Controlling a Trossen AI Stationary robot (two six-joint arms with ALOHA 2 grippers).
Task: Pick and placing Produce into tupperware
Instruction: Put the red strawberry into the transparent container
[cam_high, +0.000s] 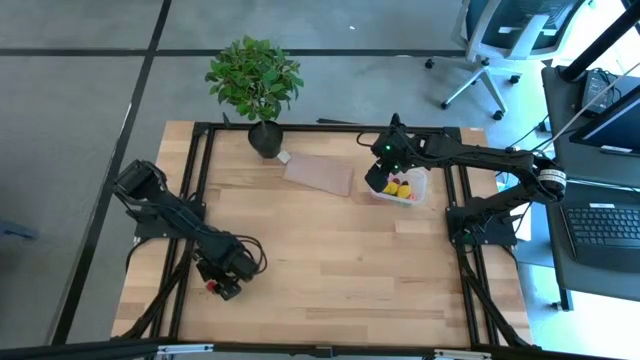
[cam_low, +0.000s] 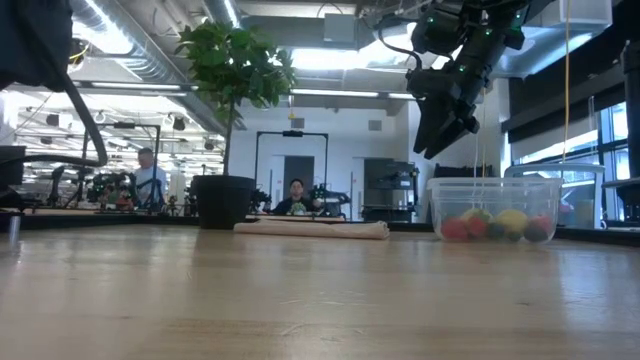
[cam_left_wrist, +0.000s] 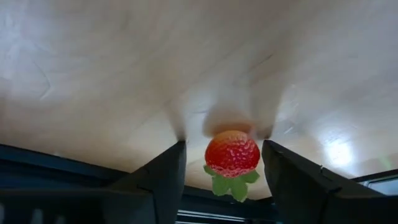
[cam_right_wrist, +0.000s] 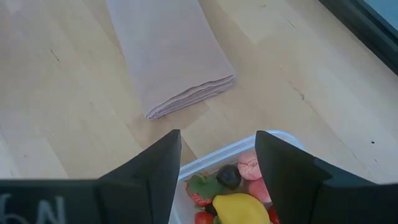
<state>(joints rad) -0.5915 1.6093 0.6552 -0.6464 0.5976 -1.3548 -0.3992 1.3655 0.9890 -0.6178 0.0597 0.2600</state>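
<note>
A red strawberry with green leaves lies on the wooden table between the fingers of my open left gripper, near the table's near-left part. A gap shows on each side of the berry. The clear tupperware stands at the far right and holds a yellow lemon, a dark cherry, a pink fruit and red berries. My open right gripper hovers above the tub's left rim, pointing down, holding nothing.
A folded brown cloth-like sheet lies left of the tub. A potted green plant stands at the far edge. Black frame rails run along the table's sides. Bare wood spreads across the middle. People sit in the room beyond.
</note>
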